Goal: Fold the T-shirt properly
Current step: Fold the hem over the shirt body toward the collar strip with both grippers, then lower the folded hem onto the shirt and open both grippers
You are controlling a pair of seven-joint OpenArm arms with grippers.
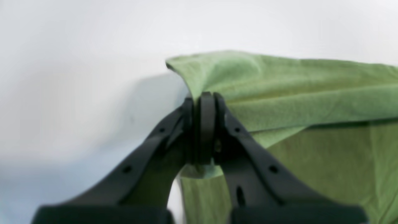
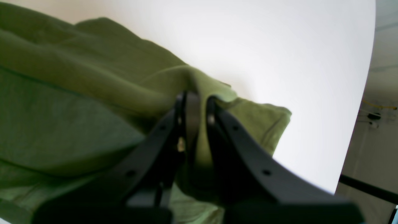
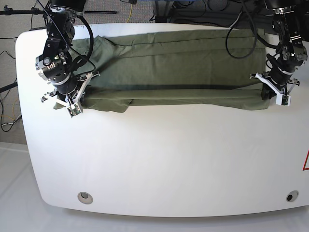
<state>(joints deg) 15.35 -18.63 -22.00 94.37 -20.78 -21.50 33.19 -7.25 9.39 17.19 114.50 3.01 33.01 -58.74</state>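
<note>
The olive-green T-shirt [image 3: 174, 67] lies stretched sideways across the far half of the white table [image 3: 159, 154], its near edge lifted and doubled over in a long fold. My left gripper [image 1: 203, 98] is shut on the shirt's corner [image 1: 199, 71] at the base view's right end [image 3: 270, 96]. My right gripper [image 2: 199, 96] is shut on a bunch of the shirt [image 2: 93, 62] at the base view's left end [image 3: 72, 99]. Both hold the edge well above the table.
Bare white tabletop fills the near half. Two round holes [image 3: 85, 196] [image 3: 289, 196] sit near the front edge. Cables and a stand [image 3: 14, 9] lie beyond the far edge. The table's right edge shows in the right wrist view [image 2: 367, 93].
</note>
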